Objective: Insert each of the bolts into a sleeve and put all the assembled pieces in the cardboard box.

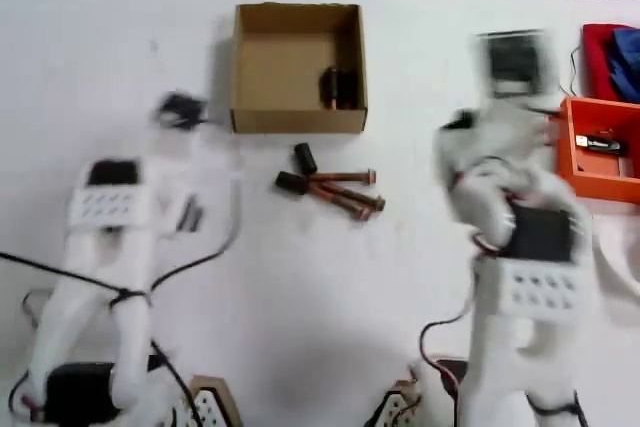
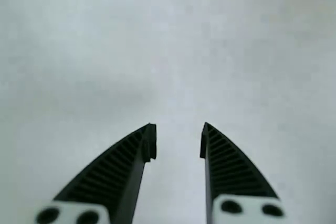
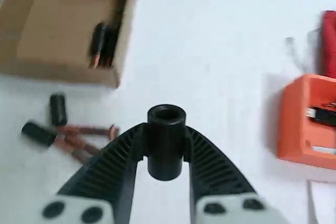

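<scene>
Your right hand (image 3: 165, 132) is closed around a black sleeve (image 3: 166, 156). It holds the sleeve upright between its two fingers, with the open hole facing up, above the white counter (image 1: 300, 297). Your left hand (image 2: 176, 142) is open; there is a clear gap between its fingers and nothing inside, and bare counter lies below it. The cardboard box (image 1: 290, 119) stands at the far side of the counter, between the two arms. One assembled piece (image 1: 335, 87) lies inside it, against the right wall. Just in front of the box lies a bundle of copper-coloured bolts (image 1: 345, 189). A loose sleeve (image 1: 305, 158) is just beside them, and another sleeve (image 1: 291, 183) sits at the end of the bundle. An orange box (image 1: 600, 175) stands well apart, at the right edge.
</scene>
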Robot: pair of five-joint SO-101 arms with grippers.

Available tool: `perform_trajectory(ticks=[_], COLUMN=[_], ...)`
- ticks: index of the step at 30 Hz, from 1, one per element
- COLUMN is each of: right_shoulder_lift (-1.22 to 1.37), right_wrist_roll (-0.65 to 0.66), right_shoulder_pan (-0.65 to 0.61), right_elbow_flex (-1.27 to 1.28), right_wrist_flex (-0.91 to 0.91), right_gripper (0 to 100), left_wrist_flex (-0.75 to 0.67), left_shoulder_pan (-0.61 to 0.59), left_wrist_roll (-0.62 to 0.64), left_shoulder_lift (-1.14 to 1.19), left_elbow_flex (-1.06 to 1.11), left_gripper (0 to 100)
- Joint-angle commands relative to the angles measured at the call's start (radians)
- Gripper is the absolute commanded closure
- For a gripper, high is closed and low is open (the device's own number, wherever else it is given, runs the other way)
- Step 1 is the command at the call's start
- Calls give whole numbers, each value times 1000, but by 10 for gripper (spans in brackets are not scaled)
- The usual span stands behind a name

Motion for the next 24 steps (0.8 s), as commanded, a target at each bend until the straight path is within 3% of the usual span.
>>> perform_trajectory(ticks=[1, 5, 10, 13, 16, 24], right_shoulder_lift=[-21, 90, 266, 366, 441, 518], right_wrist_roll=[-107, -190, -262, -272, -267, -265], right_shoulder_pan=[165, 223, 243, 239, 243, 245], right_elbow_flex=[-157, -353, -588, -684, -729, -736], right_wrist_flex=[-12, -7, 31, 70, 87, 67], right_gripper=[976, 976, 976, 976, 976, 976], left_wrist_flex=[196, 275, 334, 400, 466, 509], left_shoulder_pan=[241, 374, 450, 491, 517, 606], left_wrist_roll=[-72, -123, -192, -259, -293, -388], left_shoulder_lift=[110, 308, 554, 683, 789, 953], left_elbow_flex=[-269, -464, -691, -834, -995, -1245], left_gripper=[835, 835, 833, 779, 715, 714])
